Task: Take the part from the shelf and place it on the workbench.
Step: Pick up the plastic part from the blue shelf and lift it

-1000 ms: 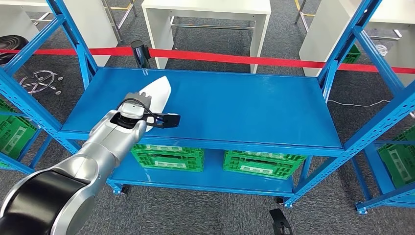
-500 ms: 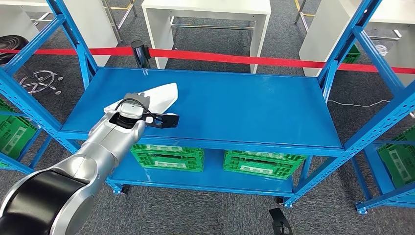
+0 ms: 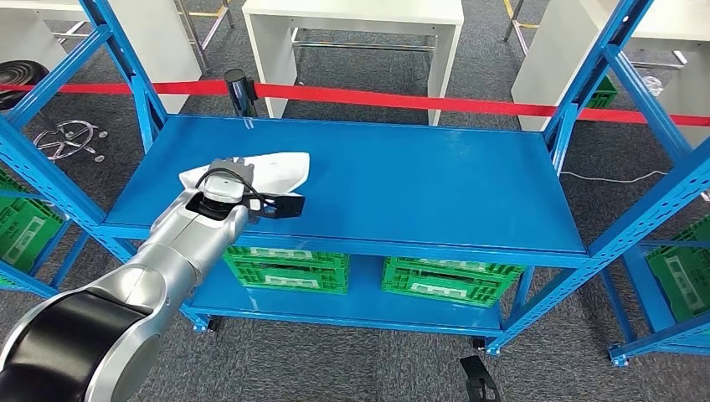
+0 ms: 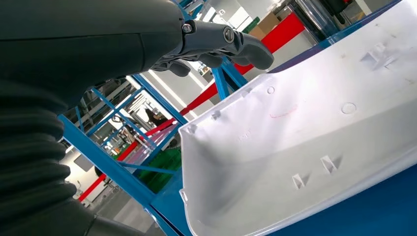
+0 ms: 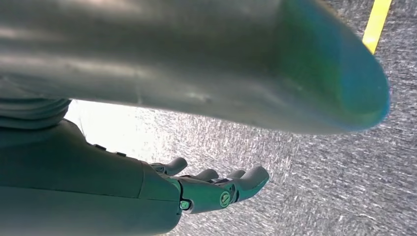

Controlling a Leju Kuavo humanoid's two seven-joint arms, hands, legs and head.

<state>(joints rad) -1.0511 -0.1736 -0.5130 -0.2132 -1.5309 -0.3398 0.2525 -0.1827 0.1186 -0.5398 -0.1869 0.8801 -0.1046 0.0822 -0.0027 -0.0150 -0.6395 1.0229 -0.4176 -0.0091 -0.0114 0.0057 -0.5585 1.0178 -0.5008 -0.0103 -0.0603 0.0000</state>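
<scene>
A white moulded plastic part (image 3: 283,167) lies on the blue shelf's upper deck (image 3: 419,184), near its left end, with its long side pointing right. My left hand (image 3: 227,172) is at the part's near-left end, and some white shows to its left too. In the left wrist view the part's hollow inside (image 4: 305,142) faces the camera. The left hand (image 4: 162,39) reaches over the part's rim with its fingers (image 4: 231,42) stretched out, and a gap shows between them and the rim. My right hand (image 5: 216,189) hangs over grey carpet, fingers loose, holding nothing.
Green crates (image 3: 289,268) (image 3: 448,280) stand on the lower deck. Blue uprights (image 3: 126,59) (image 3: 599,67) frame the shelf ends. Behind run a red barrier tape (image 3: 402,99) on a black post (image 3: 239,84) and a white table (image 3: 352,12).
The white part has swung clockwise on the deck, from pointing away from me to lying across toward the right. My left arm has barely shifted.
</scene>
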